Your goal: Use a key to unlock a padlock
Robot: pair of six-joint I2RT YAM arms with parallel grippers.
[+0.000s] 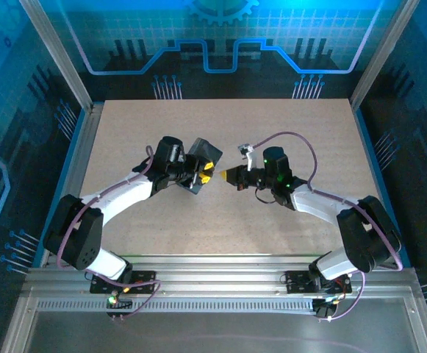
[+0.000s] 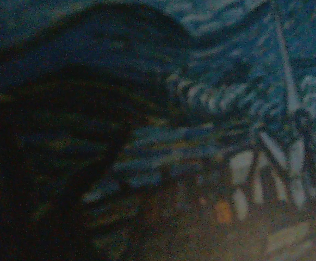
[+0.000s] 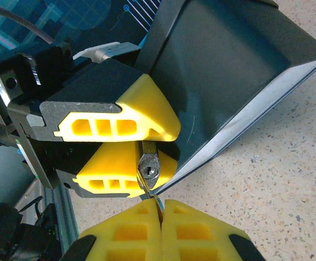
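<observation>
In the right wrist view my left gripper [image 3: 166,145] is shut on the small silvery padlock [image 3: 150,167], whose keyhole face points at the camera. Low in that view my right gripper [image 3: 161,217] is shut on the thin key [image 3: 156,202]. The key's blade lies against the padlock's lower left edge, beside the keyhole and not in it. From above, the left gripper [image 1: 206,176] and right gripper [image 1: 228,176] meet tip to tip at mid table. The padlock and key are too small to make out there.
The dark-blue tin [image 1: 204,156] stands tilted right behind the left gripper, its dark side [image 3: 228,81] close to the padlock and its blurred starry painting [image 2: 228,109] pressed up to the left wrist camera. The speckled tabletop [image 1: 272,132] lies around; metal rails [image 1: 220,283] run along the near edge.
</observation>
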